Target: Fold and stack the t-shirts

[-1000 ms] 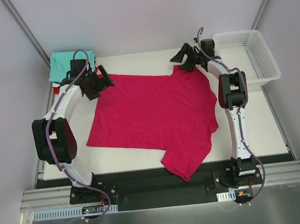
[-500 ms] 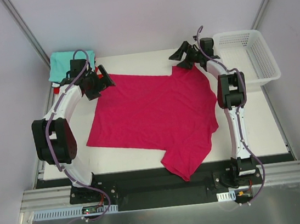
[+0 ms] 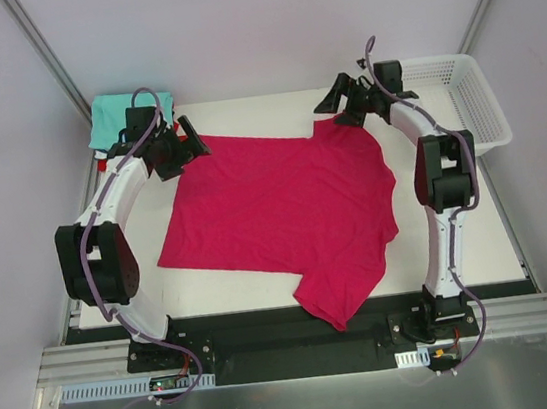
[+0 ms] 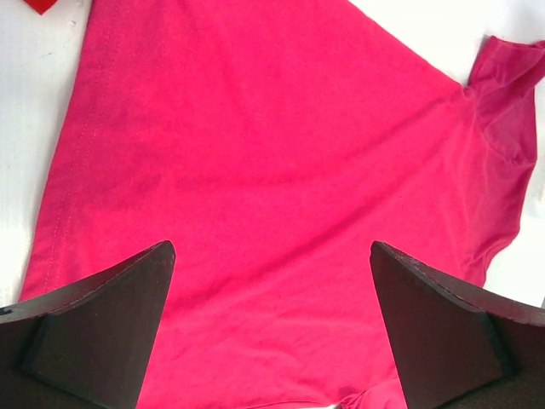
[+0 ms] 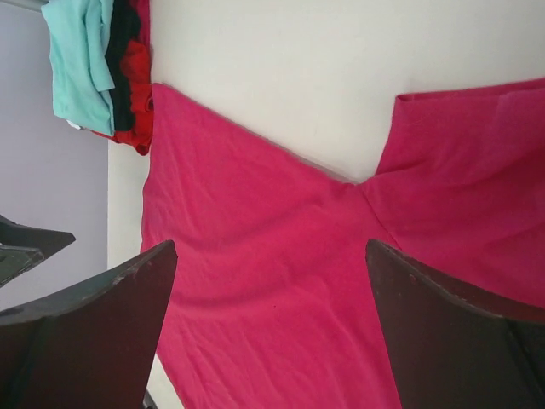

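Observation:
A large magenta-pink t-shirt [image 3: 285, 213] lies spread flat on the white table, one sleeve hanging toward the near edge. My left gripper [image 3: 190, 145] hovers open over its far left corner; in the left wrist view the shirt [image 4: 272, 162] fills the space between the fingers [image 4: 102, 332]. My right gripper [image 3: 338, 112] hovers open over the shirt's far right edge, with magenta cloth [image 5: 272, 290] and white tabletop below it. A stack of folded t-shirts sits at the far left corner, teal [image 3: 111, 117] on top; the right wrist view shows teal [image 5: 78, 60], dark and red [image 5: 134, 85] layers.
A white plastic mesh basket [image 3: 475, 122] stands at the far right of the table, just behind the right arm. Grey walls close in the table on the left, back and right. Bare white tabletop [image 3: 478, 228] shows right of the shirt.
The right arm's elbow has swung out to the right toward the basket, and its gripper has shifted slightly right. The left arm and the shirt stay put.

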Available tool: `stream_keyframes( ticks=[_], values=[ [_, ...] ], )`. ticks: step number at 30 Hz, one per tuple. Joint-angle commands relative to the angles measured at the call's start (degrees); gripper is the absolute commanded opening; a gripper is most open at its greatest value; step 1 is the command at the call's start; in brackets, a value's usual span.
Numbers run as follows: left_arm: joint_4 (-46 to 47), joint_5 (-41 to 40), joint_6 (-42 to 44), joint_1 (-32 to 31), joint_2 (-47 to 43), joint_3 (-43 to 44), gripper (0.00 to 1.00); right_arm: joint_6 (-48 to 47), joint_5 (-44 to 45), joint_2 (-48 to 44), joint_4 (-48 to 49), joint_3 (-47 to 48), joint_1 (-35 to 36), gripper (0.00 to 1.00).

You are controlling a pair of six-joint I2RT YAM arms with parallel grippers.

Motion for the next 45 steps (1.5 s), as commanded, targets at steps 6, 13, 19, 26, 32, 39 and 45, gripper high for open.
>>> stream_keyframes(
  ticks=[6,13,19,26,32,39,45],
  values=[
    [-0.3,0.0,0.1,-0.9,-5.3,-1.1,0.99,-10.3,10.3,-7.5,-11.9,-2.2,1.0,0.96],
    [-0.2,-0.3,0.0,-1.3,-3.7,-1.6,0.99,-18.2,31.7,-7.8,-25.8,0.5,4.4,0.96],
    [-0.1,0.2,0.1,-3.2,-1.4,-2.4,0.99,-19.4,39.2,-11.0,-33.1,-2.7,7.1,0.96],
    [-0.2,0.6,-1.9,-5.4,-2.6,-7.4,0.99,-18.3,51.6,-20.6,-39.7,-14.4,11.7,0.96],
    [-0.5,-2.7,-4.2,-6.9,-5.4,-14.7,0.99,-15.7,52.9,-28.6,-36.5,-27.3,14.3,0.96],
    [0.0,-2.0,-6.5,-7.3,-7.2,-19.7,0.99,-12.6,48.1,-30.7,-34.1,-35.2,15.2,0.96],
    [-0.1,-3.5,-8.9,-7.8,-9.5,-23.8,0.99,-8.3,42.2,-35.0,-32.0,-39.6,18.2,0.96]
  ],
)
